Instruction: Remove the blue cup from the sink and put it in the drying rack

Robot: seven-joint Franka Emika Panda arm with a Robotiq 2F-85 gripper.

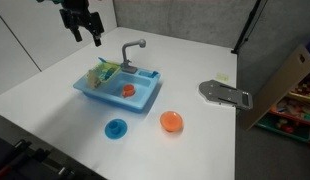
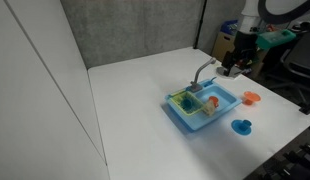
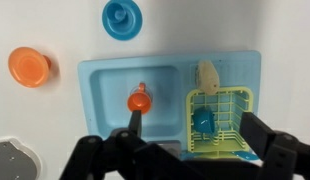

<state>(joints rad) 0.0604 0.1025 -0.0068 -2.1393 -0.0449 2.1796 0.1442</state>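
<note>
The hand (image 1: pixel 86 40) hangs above the white bench (image 3: pixel 55 120), its dark fingers spread wide and holding nothing. Below it the blue cup (image 3: pixel 205 122), small, round, smooth plastic, sits inside the drying rack (image 3: pixel 235 100), a pale green-yellow grid set in the light-blue moulded sink (image 3: pixel 105 72). Beyond lie a flat blue disc (image 3: pixel 122 18) and an orange dish (image 3: pixel 28 67).

Honestly, nothing here is readable from where I'm standing. The sink (image 1: pixel 120 92) shows no legible lettering, and the cardboard panel (image 1: pixel 286 78) over at 3 o'clock is too blurry to tell.
</note>
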